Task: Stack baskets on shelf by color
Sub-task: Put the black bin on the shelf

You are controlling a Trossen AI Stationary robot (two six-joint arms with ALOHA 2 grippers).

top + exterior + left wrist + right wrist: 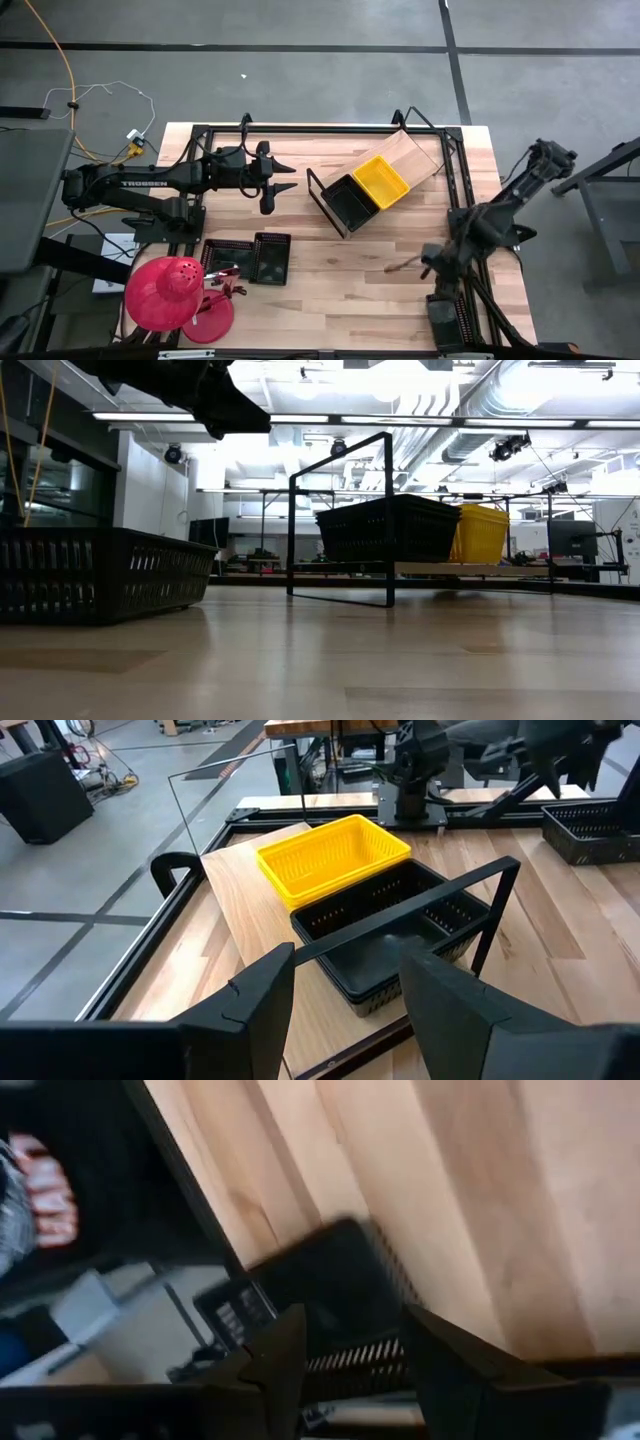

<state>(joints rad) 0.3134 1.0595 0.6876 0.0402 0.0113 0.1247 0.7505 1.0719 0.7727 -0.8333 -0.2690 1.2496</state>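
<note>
Wooden planks make up the surface (340,270), where the slanted shelf (415,152) already carries a black basket (350,203) and a yellow basket (380,182) side by side. Two more black baskets (250,260) wait near the front left, beside a red dome (165,293). The left tool (272,178) hangs empty, fingers partly open, facing the shelf, seemingly between placements. Next it should turn toward the waiting black pair. The right tool (345,1345), also parted and empty, waits at the right edge.

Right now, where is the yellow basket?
In the high view, the yellow basket sits on the slanted shelf, right of centre, touching a black basket.
</note>
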